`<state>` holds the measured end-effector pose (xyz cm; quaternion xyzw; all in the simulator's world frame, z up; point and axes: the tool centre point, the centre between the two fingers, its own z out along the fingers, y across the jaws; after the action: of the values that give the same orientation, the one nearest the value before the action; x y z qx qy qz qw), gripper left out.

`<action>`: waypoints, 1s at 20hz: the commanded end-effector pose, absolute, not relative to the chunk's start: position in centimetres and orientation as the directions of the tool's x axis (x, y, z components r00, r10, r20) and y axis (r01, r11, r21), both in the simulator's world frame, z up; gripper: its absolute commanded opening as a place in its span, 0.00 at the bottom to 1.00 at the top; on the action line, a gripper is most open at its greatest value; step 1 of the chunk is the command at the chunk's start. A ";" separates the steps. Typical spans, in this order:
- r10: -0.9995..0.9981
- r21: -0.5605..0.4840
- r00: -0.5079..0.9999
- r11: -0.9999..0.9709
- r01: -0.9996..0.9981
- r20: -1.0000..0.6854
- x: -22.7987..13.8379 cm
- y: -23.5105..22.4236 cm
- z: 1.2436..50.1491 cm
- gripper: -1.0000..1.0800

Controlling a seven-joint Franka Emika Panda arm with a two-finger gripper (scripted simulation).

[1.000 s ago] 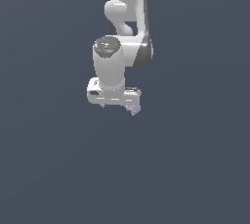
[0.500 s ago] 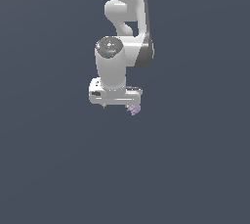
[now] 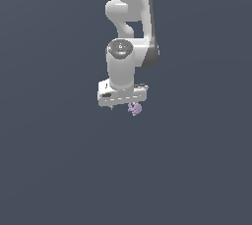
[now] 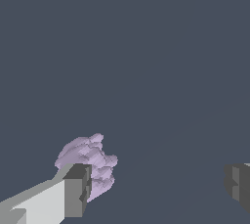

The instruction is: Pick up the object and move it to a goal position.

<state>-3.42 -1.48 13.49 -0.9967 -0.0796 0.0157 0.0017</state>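
One finger is all that sits near the purple lump (image 4: 88,162), and that is where the trouble could start, as I see it: the lump lies off to one side of the gripper (image 4: 156,186) rather than midway between its two fingers, so if the fingers close from here, the near one (image 4: 75,191) would likely shove or roll the lump instead of trapping it, or catch it by an edge only. Its knobbly, uneven surface gives the flat pads little to seat against, so a pinch on a bump could let it squirt out or twist, and a weak hold of that kind could drop it on the way to the goal. If the arm presses lower while so offset, the near finger might also land on top of the lump. In the wrist view the fingers stand wide apart, with the far one (image 4: 238,183) well away from the lump and only part of the lump and bare grey floor between them. The near finger overlaps the lump's edge there; whether they touch I cannot tell. From the exterior view the lump (image 3: 135,109) shows just below the gripper's (image 3: 123,105) body, toward the exterior view's right end of it. Nothing is held.
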 end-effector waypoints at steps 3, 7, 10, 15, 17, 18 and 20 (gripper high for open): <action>0.305 -0.006 0.952 -0.952 0.305 -0.023 -4.8 0.2 12.4 0.96; 0.436 -0.005 0.900 -0.900 0.435 -0.015 -6.2 1.8 11.4 0.96; 0.513 -0.004 0.858 -0.858 0.513 -0.010 -7.1 2.8 10.9 0.96; 0.604 -0.002 0.797 -0.797 0.604 -0.004 -8.3 3.9 10.2 0.96; 0.628 -0.001 0.779 -0.779 0.628 -0.003 -8.7 4.3 10.1 0.96; 0.637 -0.001 0.771 -0.771 0.637 -0.002 -8.8 4.4 10.0 0.96; 0.652 0.000 0.758 -0.758 0.652 -0.001 -9.0 4.6 9.9 0.96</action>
<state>-8.82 4.43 9.97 -0.9407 -0.3393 0.0012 0.0001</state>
